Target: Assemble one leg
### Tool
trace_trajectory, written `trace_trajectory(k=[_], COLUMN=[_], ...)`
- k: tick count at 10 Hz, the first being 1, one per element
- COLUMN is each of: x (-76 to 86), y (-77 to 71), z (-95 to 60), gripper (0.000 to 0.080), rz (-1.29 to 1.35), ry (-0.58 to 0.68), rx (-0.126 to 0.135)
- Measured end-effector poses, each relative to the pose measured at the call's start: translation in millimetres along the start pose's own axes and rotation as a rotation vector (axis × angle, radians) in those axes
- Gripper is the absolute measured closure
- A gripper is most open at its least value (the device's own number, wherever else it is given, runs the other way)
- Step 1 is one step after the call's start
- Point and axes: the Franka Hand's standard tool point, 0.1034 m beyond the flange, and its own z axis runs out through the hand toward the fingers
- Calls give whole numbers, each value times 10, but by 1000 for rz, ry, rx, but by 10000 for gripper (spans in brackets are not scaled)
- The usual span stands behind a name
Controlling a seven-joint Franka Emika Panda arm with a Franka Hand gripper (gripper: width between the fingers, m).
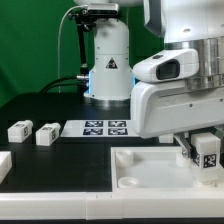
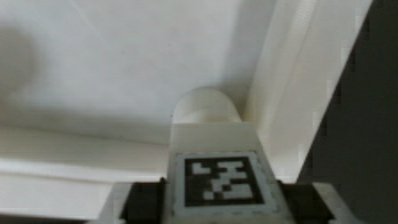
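While pinching the leg, a matte white block with rounded tip and square black-and-white tag, presses gripper fingers tight against its sides. Holds it over a walled corner of the smooth, shallow tabletop; contact unclear. Elsewhere, two spare legs beside the marker board.

This is looking like a robotics lab: a white arm base is standing on a black table before a green backdrop, the marker board is lying flat, and what seem to be cables are trailing behind.
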Motion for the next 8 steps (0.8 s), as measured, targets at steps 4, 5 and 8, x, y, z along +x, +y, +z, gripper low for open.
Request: trace_trajectory(k=[4, 5, 8], x=[4, -9, -35], y=[-8, -35, -117], z=[7, 17, 40], gripper=[508, 508, 508], rz=[514, 691, 993], ry=[9, 7, 12], rx=[7, 7, -6])
